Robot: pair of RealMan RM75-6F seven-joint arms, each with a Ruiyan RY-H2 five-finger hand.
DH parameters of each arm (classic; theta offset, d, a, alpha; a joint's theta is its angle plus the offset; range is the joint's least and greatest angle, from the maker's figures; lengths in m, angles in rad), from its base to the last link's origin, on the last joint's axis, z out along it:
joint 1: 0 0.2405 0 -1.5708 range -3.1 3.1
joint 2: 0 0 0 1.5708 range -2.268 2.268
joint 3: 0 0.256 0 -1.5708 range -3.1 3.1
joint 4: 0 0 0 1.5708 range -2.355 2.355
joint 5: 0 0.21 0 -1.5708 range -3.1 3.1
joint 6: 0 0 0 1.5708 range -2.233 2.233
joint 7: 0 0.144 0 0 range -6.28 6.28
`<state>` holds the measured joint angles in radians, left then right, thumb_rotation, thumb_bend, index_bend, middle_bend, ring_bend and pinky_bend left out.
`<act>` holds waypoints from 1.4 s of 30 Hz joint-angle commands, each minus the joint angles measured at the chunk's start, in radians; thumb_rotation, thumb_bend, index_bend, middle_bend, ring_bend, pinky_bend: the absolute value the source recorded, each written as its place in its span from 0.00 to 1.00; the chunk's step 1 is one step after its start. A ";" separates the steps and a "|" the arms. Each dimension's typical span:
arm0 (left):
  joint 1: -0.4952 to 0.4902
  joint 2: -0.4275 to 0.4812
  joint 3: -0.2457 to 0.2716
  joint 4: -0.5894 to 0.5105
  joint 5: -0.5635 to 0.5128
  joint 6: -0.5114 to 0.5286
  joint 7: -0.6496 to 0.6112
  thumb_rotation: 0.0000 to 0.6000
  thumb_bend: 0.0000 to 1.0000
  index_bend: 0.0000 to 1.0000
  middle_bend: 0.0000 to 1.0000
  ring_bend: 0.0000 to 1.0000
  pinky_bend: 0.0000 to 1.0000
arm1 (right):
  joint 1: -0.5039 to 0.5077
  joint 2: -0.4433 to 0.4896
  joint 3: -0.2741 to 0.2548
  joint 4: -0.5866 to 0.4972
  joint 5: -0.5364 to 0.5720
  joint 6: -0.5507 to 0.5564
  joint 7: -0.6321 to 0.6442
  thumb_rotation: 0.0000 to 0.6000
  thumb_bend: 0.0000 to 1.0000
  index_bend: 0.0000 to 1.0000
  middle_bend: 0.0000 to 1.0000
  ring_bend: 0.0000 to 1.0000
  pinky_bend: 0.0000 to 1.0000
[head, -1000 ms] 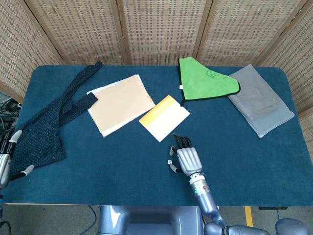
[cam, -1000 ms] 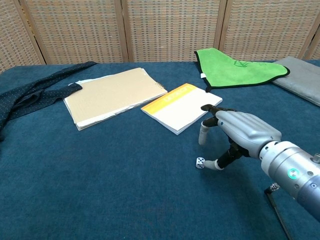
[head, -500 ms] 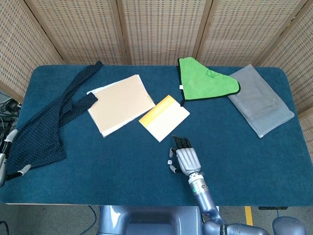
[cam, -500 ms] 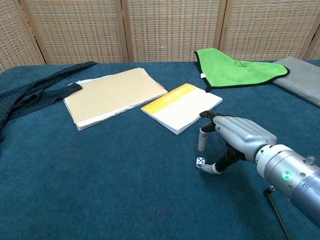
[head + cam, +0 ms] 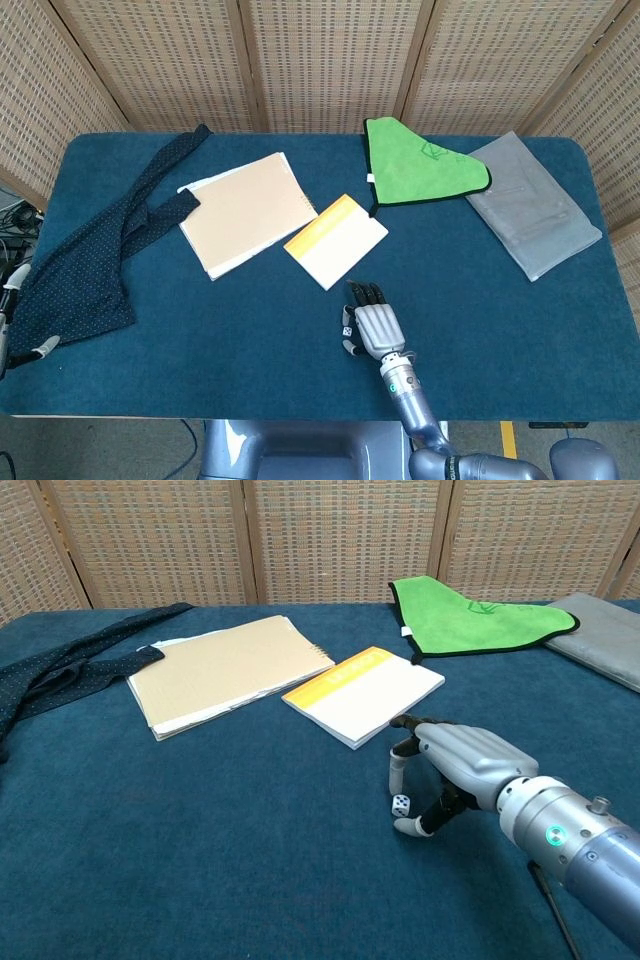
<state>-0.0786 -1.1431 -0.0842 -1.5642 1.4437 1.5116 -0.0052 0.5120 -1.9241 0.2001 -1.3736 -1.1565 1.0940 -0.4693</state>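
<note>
The right robot hand (image 5: 455, 770) is curling over the die (image 5: 400, 804) with fingers apart, nothing clamped yet, so that tiny cube, sitting on the desk (image 5: 200, 830) just short of the notepad (image 5: 363, 695) with no long axis, is probably risking getting flicked away.

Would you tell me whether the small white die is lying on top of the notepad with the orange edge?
No, the die lies on the blue table, between the right hand's fingers, apart from the notepad.
</note>
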 commanded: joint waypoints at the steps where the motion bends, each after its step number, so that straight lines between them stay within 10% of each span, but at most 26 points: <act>1: -0.001 0.000 0.001 0.000 -0.001 -0.003 0.001 1.00 0.00 0.00 0.00 0.00 0.00 | 0.004 -0.003 -0.001 0.007 0.001 -0.003 0.008 1.00 0.45 0.55 0.13 0.00 0.00; 16: -0.004 -0.003 0.003 -0.004 0.004 -0.005 0.016 1.00 0.00 0.00 0.00 0.00 0.00 | 0.010 0.037 0.003 -0.044 0.018 0.006 -0.006 1.00 0.52 0.56 0.14 0.00 0.00; 30: -0.005 -0.005 0.007 -0.008 0.012 -0.004 0.028 1.00 0.00 0.00 0.00 0.00 0.00 | 0.024 0.211 0.116 -0.207 -0.004 0.102 -0.042 1.00 0.50 0.53 0.11 0.00 0.00; 42: -0.006 -0.008 0.011 -0.017 0.019 -0.002 0.049 1.00 0.00 0.00 0.00 0.00 0.00 | 0.004 0.282 0.084 -0.241 -0.001 0.112 -0.008 1.00 0.38 0.31 0.01 0.00 0.00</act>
<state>-0.0843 -1.1515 -0.0730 -1.5809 1.4624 1.5094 0.0436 0.5192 -1.6464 0.2890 -1.6136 -1.1565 1.2041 -0.4804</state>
